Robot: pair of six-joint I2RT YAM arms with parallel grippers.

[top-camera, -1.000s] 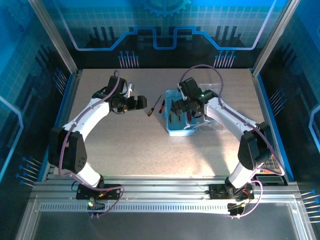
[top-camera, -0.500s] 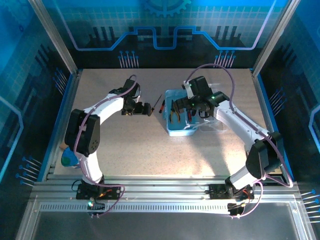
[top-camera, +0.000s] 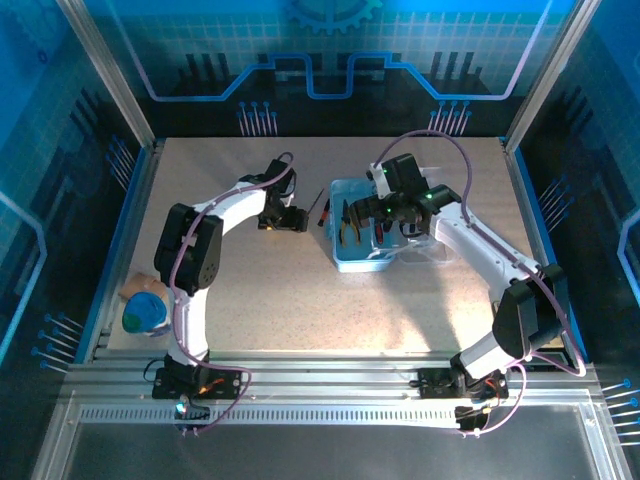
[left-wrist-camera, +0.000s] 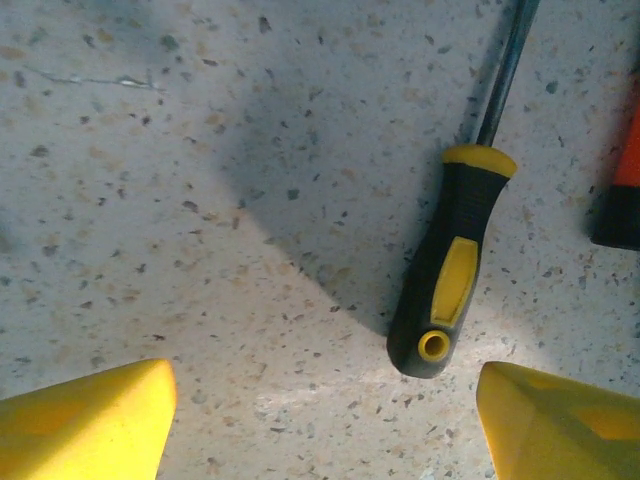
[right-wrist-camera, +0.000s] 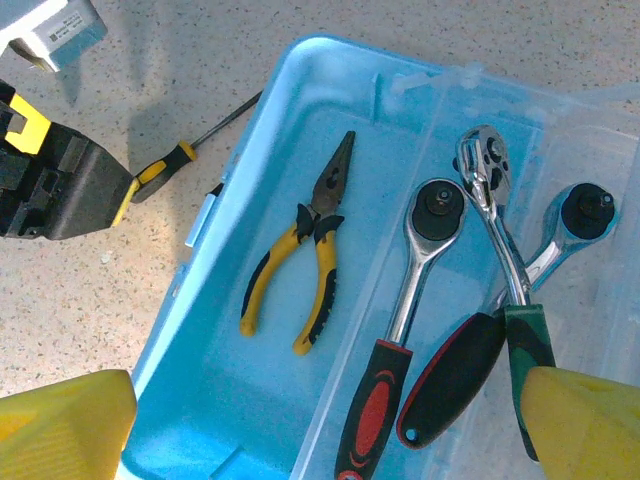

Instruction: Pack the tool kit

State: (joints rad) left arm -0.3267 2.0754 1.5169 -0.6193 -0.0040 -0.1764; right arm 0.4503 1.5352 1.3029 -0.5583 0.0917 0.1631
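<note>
The yellow/black screwdriver (left-wrist-camera: 450,270) lies on the speckled table, its butt end between my left gripper's (left-wrist-camera: 325,425) yellow fingertips (left-wrist-camera: 90,420), nearer the right one. The jaws are open and touch nothing. A red/black screwdriver (top-camera: 322,208) lies just right of it. The light-blue case (right-wrist-camera: 240,400) stands open with yellow/black pliers (right-wrist-camera: 300,250) on its floor. My right gripper (right-wrist-camera: 320,430) hovers open above the case, holding nothing. In the top view the left gripper (top-camera: 290,220) sits left of the case (top-camera: 350,262) and the right gripper (top-camera: 358,216) over it.
Three ratchet wrenches (right-wrist-camera: 400,320) lie in the clear part on the case's right side. The clear lid (top-camera: 435,248) spreads to the case's right. A round blue object with a tan piece (top-camera: 145,310) sits near the left arm's base. Blue walls ring the table.
My left arm has swung right and stretched out, bringing its gripper down at the screwdrivers. The right gripper shifted slightly back over the case, then stayed.
</note>
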